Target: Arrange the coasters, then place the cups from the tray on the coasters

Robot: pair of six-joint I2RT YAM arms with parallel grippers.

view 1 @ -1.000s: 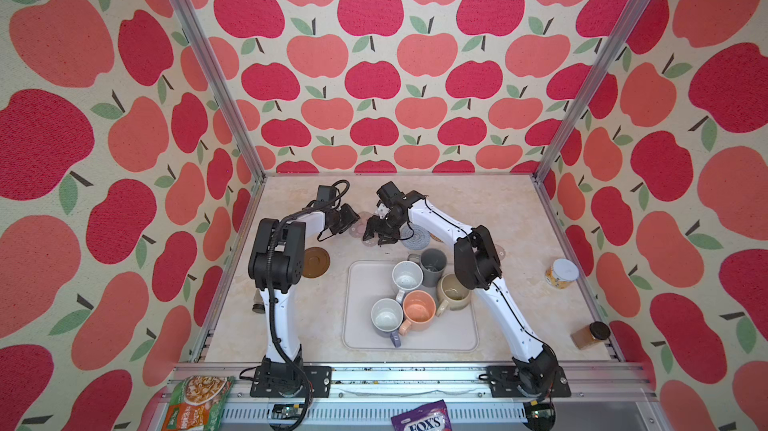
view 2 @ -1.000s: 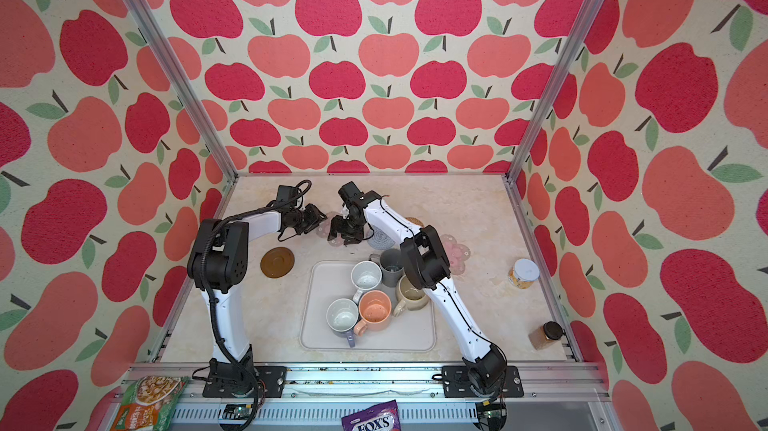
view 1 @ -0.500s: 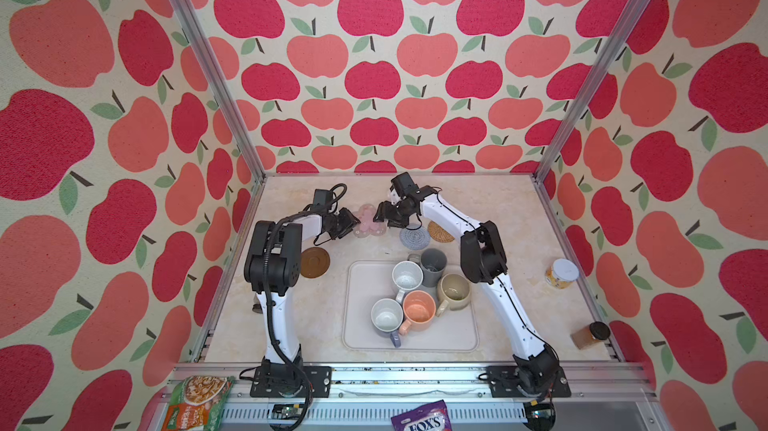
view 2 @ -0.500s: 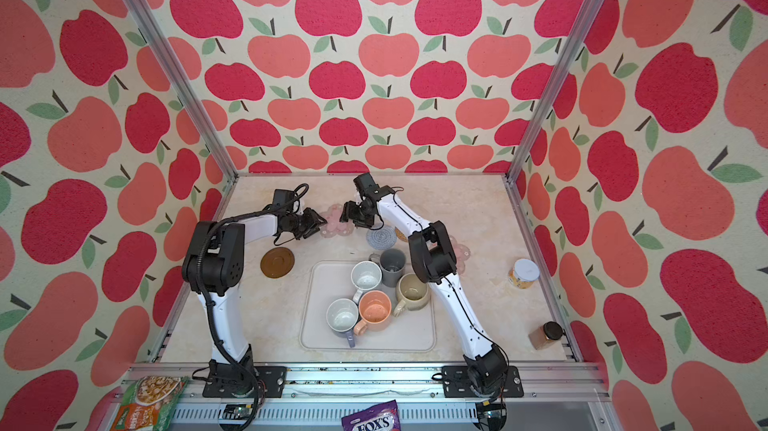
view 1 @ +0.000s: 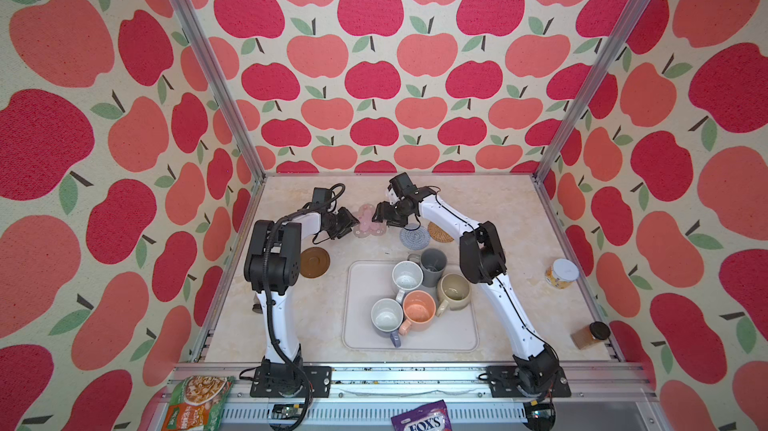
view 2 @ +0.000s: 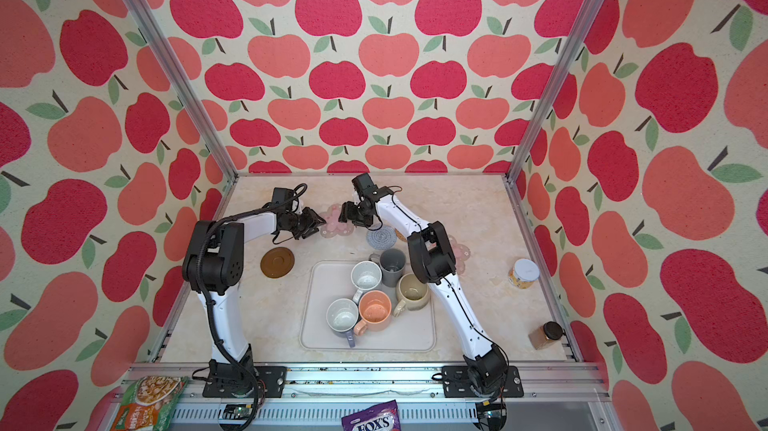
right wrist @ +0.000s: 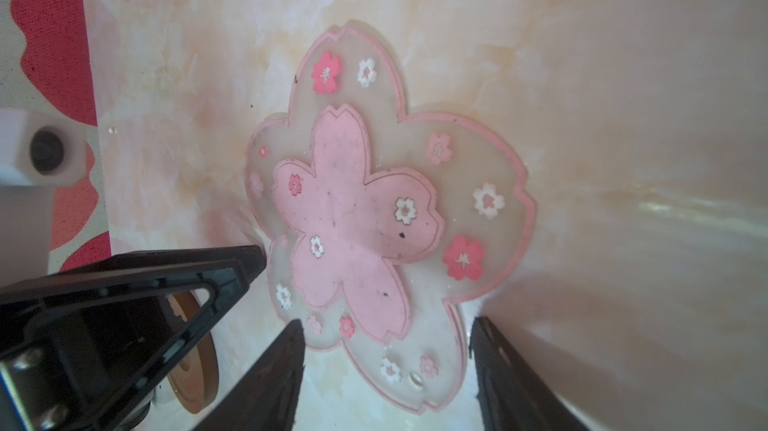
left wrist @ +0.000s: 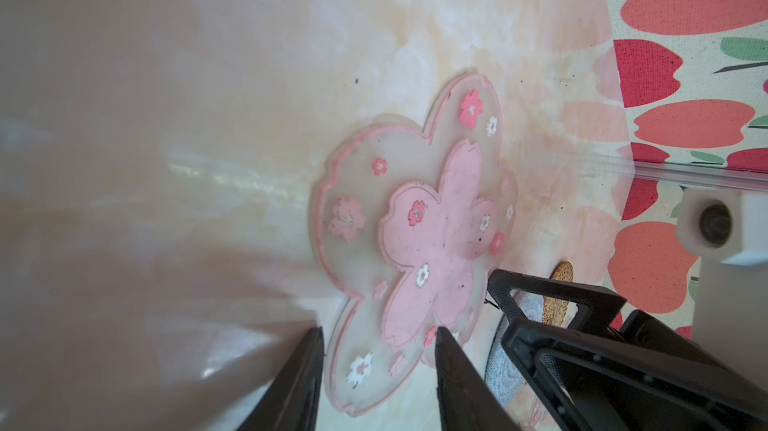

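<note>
Flat on the worktop [view 1: 320, 325] toward the back wall: a pink flower coaster [view 1: 368, 221], between the two hands. Just left of it, the left hand [view 1: 348, 222], released, fingers [left wrist: 299, 375] spread to either side of one petal in the left wrist view. Just right of it, the right hand [view 1: 380, 215], likewise released, fingers [right wrist: 278, 375] wide apart with another petal between them. Contact of the fingertips with the mat hard to judge, possibly only close above it.

Right of that mat, by the right arm: the blue-grey crocheted coaster [view 1: 413, 238], with the woven rattan coaster [view 1: 439, 232] just beside it. Near the left arm's elbow: the dark brown disc coaster [view 1: 314, 262], well apart from the others. Partly hidden behind the right arm's elbow in a top view: the second pink flower coaster [view 2: 460, 251].

Nearer the front, the pale tray [view 1: 451, 335], all five cups clustered toward its back and middle: dark grey cup [view 1: 433, 263] rearmost, white cup [view 1: 406, 277] beside it, beige-olive cup [view 1: 455, 291] at right, peach-orange cup [view 1: 419, 309] in the middle, lavender-grey cup [view 1: 386, 317] at front left. No cup on a coaster yet.
</note>
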